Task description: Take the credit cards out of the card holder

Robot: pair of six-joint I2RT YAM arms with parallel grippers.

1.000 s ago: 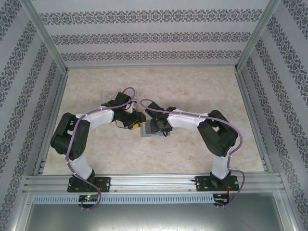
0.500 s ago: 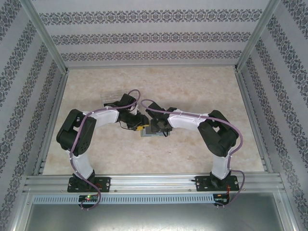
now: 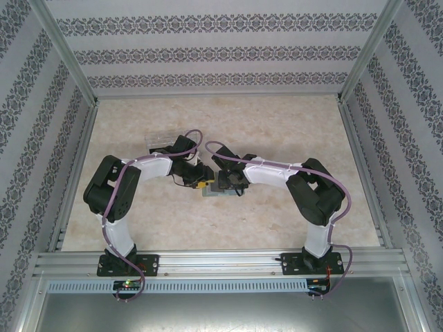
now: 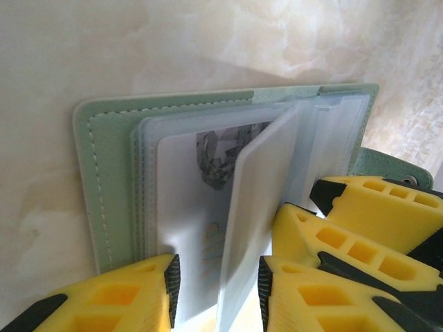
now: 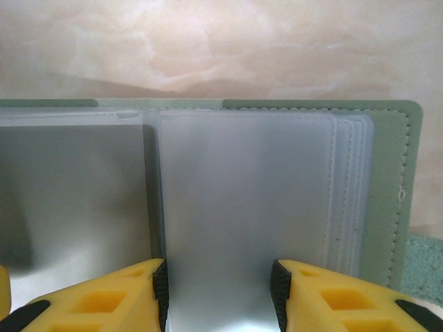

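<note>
The card holder [image 3: 216, 193], pale sage green, lies open on the table between both grippers. In the left wrist view its cover [image 4: 107, 187] carries frosted sleeves, and a whitish credit card [image 4: 188, 207] with a grey pattern sits in one. One sleeve leaf [image 4: 259, 207] stands up between the fingers of my left gripper [image 4: 217, 290], which is open around it. My right gripper [image 5: 218, 290] is open over a flat sleeve [image 5: 235, 200] on the holder's other half [image 5: 391, 194]. A dark shape shows through the neighbouring sleeve [image 5: 69, 194]. From above, the left gripper [image 3: 201, 184] and right gripper [image 3: 223, 182] nearly touch.
A clear plastic tray [image 3: 159, 139] lies on the marble-patterned table [image 3: 277, 124] just behind the left arm. The holder's closing tab [image 4: 387, 166] sticks out beside the right gripper's yellow fingers [image 4: 360, 228]. Patterned walls and metal rails enclose the table.
The left arm has shifted a little right and down toward the holder, and its jaws have narrowed. The right arm has barely moved.
</note>
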